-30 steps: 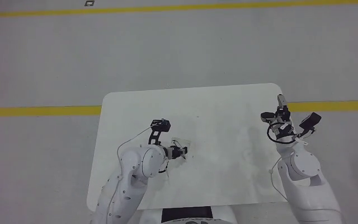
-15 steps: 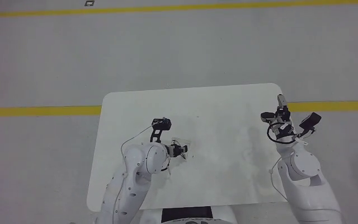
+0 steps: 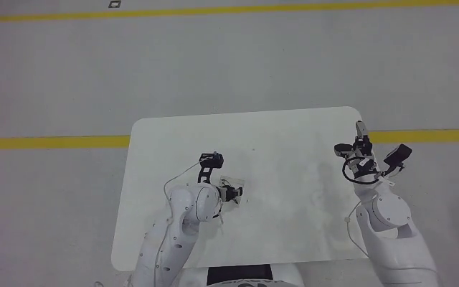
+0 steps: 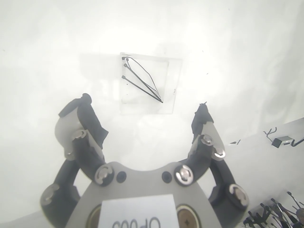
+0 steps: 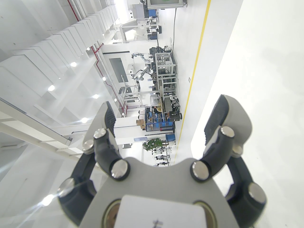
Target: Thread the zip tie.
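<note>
**Both grippers spread wide, arms well apart**

In the top view the left arm [image 3: 176,229] comes in from the lower edge and bends toward the frame's centre. Its left gripper [image 3: 231,192] points right with fingers spread. At the right of the frame the right arm [image 3: 387,215] holds the right gripper [image 3: 351,140] pointing toward the frame's top, fingers likewise parted.

Black zip ties [image 4: 142,88] lie fanned inside a clear tray [image 4: 175,81]

Label [image 4: 139,211] on left pincer [image 4: 144,102]: cropped print, seemingly unreadable.
</note>
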{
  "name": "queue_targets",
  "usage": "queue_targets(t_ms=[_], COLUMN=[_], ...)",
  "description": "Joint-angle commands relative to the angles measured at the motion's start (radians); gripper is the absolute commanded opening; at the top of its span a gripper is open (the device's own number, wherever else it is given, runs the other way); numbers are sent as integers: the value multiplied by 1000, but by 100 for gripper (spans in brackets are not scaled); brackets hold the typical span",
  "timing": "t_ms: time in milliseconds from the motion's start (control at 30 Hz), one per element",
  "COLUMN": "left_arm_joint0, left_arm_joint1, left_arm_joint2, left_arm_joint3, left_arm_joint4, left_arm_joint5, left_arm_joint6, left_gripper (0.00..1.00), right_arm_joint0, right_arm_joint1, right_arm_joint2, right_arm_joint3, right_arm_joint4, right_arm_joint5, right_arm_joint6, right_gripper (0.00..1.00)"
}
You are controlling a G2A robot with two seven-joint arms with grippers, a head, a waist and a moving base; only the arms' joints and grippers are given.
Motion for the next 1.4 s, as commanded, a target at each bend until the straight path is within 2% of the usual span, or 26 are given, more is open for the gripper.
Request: queue_targets(t_ms=[0, 67, 367, 500, 733, 767, 800, 833, 933, 1000, 1167, 1367], left_arm_joint0=[1, 7, 4, 8, 0, -1, -3, -3, -5, -9, -9, -15], left_arm_joint1=[0, -1, -2, -3, -16, -19, -22, -26, -34, -40, -50, -62], left_arm_joint2=[7, 14, 23, 48, 56, 55, 55, 53, 44, 36, 32, 37], left_arm_joint3=[0, 6, 1, -4, 14, 18, 22, 29, 45, 56, 61, 87], left_arm_joint4=[0, -6, -9, -14, 7, 8, 11, 13, 8, 5, 24, 52], left_arm_joint5=[-7, 0, -3, 0, 0, 0, 0, 0, 0, 0, 0, 0], left_arm_joint6=[14, 34, 38, 66, 56, 51, 49, 48, 48, 49, 48, 44], left_gripper=[100, 100, 100, 100, 100, 91, 67, 56, 46, 43, 29, 26], right_arm_joint0=[0, 0, 0, 0, 0, 0, 0, 0, 0, 0, 0, 0], right_arm_joint1=[0, 0, 0, 0, 0, 0, 0, 0, 0, 0, 0, 0], right_arm_joint2=[0, 0, 0, 0, 0, 0, 0, 0, 0, 0, 0, 0], right_arm_joint3=[0, 0, 0, 0, 0, 0, 0, 0, 0, 0, 0, 0], right_arm_joint4=[0, 0, 0, 0, 0, 0, 0, 0, 0, 0, 0, 0], right_arm_joint5=[0, 0, 0, 0, 0, 0, 0, 0, 0, 0, 0, 0], right_arm_joint6=[0, 0, 0, 0, 0, 0, 0, 0, 0, 0, 0, 0], right_gripper=[100, 100, 100, 100, 100, 100, 100, 100, 100, 100, 100, 100])
